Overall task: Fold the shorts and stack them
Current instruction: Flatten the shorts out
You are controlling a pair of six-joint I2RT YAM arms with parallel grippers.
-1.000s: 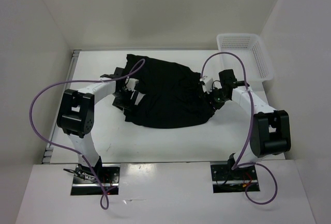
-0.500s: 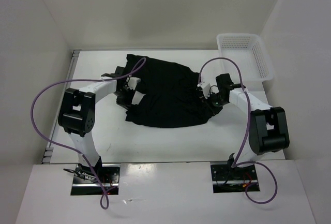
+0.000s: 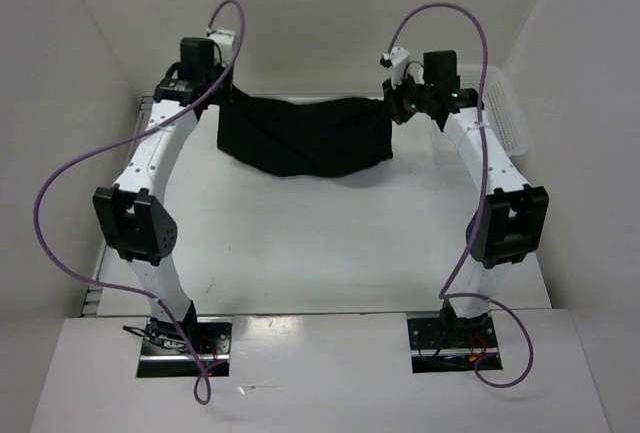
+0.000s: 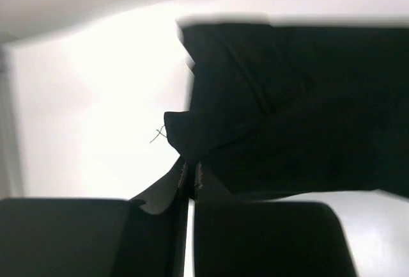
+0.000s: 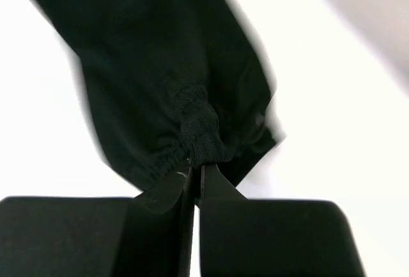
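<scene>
The black shorts [image 3: 305, 136] hang stretched between my two grippers near the back wall, lifted above the table, their lower edge sagging. My left gripper [image 3: 222, 96] is shut on the shorts' left top corner. In the left wrist view the cloth [image 4: 287, 104] spreads right from the closed gripper [image 4: 192, 171]. My right gripper [image 3: 392, 103] is shut on the right top corner. The right wrist view shows the gathered waistband [image 5: 198, 130] pinched in the gripper [image 5: 195, 171].
A white mesh basket [image 3: 500, 113] stands at the back right, partly behind the right arm. The white table [image 3: 320, 243] lies below the shorts. White walls close in the back and both sides. Purple cables loop above both arms.
Both grippers shut on the shorts' ends, then rose and swung toward the back wall. The shorts left the table and now hang spread between them.
</scene>
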